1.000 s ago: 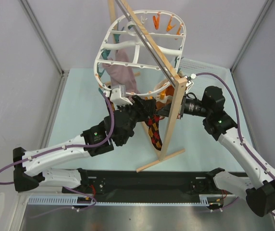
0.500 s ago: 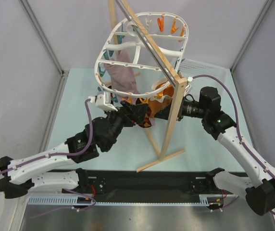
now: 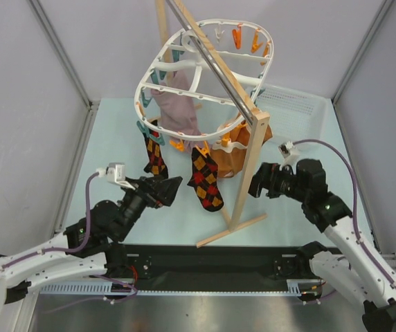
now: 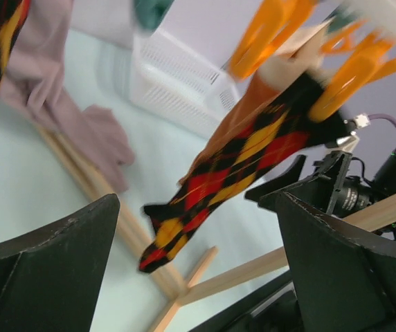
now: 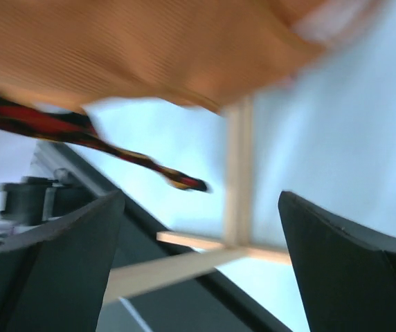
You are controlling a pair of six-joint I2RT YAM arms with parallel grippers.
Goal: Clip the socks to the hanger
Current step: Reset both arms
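Observation:
Two socks with a black, red and yellow diamond pattern hang from clips on the near rim of the white oval hanger (image 3: 149,71): one sock (image 3: 155,158) on the left, the other sock (image 3: 206,181) nearer the middle. My left gripper (image 3: 174,187) is open and just left of the middle sock, touching nothing. In the left wrist view that sock (image 4: 232,173) dangles from an orange clip (image 4: 267,34) beyond my open left gripper (image 4: 198,263). My right gripper (image 3: 257,183) is open and empty to the right of the wooden post. In the right wrist view, my open right gripper (image 5: 201,263) frames a sock toe (image 5: 177,181).
A mauve-pink cloth (image 3: 177,104) and an orange garment (image 3: 236,149) also hang from the hanger. The wooden stand (image 3: 243,180) with its metal rod rises between my arms, its feet on the table. A white basket (image 3: 291,104) sits at the back right.
Both grippers have opened and let go at the hanger, and both arms have drawn back toward the near edge. The two socks now hang free from the clips.

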